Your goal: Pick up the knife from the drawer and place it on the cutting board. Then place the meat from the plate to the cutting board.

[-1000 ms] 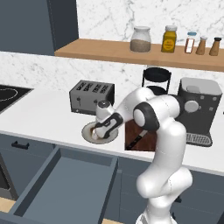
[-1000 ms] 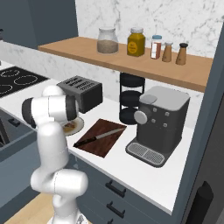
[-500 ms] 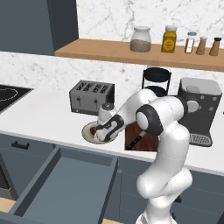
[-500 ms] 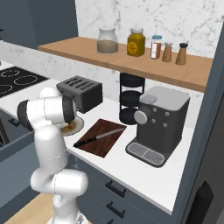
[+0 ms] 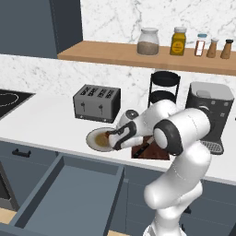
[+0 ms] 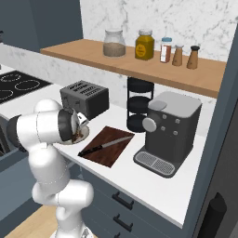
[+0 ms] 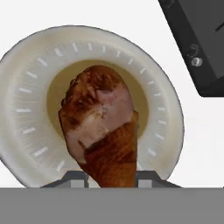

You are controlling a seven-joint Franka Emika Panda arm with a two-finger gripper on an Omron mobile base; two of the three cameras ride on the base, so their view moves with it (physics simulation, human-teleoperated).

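The meat [image 7: 103, 127], a reddish-brown drumstick, is lifted above the cream-rimmed plate [image 7: 26, 109]. My gripper [image 7: 111, 177] holds it, its two fingertips pressed against the narrow end, shut on the meat. From the left base the gripper [image 5: 114, 138] is raised over the plate's right edge, left of the dark cutting board [image 5: 154, 152]. The black-handled knife [image 6: 104, 145] lies diagonally on the cutting board [image 6: 114, 151]. The slate-blue drawer [image 5: 69, 193] stands pulled out below the counter. My arm hides most of the plate [image 6: 80, 136] in the right base view.
A black toaster [image 5: 97, 102] stands just behind the plate, its corner showing as the toaster [image 7: 197, 43] in the hand view. A black tiered rack [image 5: 163, 90] and a grey coffee machine [image 5: 209, 115] stand behind and right of the board. A shelf of jars runs overhead.
The gripper has lifted the meat off the plate and moved right, towards the cutting board. Knife, board and drawer have stayed where they were.
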